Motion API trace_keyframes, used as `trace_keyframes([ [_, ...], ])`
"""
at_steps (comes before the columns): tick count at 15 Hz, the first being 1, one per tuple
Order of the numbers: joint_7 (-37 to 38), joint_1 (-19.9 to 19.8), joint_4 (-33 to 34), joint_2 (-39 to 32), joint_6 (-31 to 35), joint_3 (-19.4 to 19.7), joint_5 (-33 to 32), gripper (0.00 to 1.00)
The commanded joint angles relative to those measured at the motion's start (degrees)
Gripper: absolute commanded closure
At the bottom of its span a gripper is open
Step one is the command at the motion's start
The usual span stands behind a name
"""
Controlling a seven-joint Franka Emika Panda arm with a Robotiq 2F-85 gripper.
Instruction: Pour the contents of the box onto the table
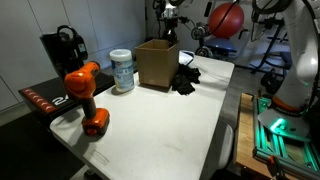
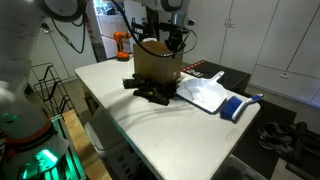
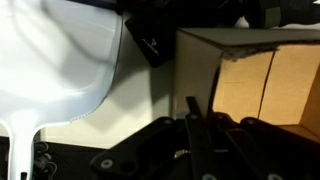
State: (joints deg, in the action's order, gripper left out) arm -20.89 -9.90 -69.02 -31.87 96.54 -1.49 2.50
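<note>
Open cardboard box point(image 3: 262, 85) right, black clutter point(image 3: 170, 152) at top (blurred), white flat object point(image 3: 60, 60) left

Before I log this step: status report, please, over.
Gripper gripping box rim. Box upright, open, on table. Black clutter against box; white dustpan beside it.

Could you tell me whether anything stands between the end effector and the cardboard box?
Nothing visible separates the end effector from the open brown cardboard box; it grips the rim. A black tangled object lies on the white table beside the box, crowding that pouring spot.
</note>
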Motion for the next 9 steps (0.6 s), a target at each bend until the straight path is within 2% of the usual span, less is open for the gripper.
trace_keyframes([
  [1, -1.1, 0.4, -0.2, 0.9, -5.2, 0.4, 0.0, 0.99],
  [4, -0.6, 0.0, -0.2, 1.7, -0.1, 0.1, 1.6, 0.99],
  [9, -0.4, 0.0, 0.1, 1.9, 5.9, -0.2, 0.5, 0.99],
])
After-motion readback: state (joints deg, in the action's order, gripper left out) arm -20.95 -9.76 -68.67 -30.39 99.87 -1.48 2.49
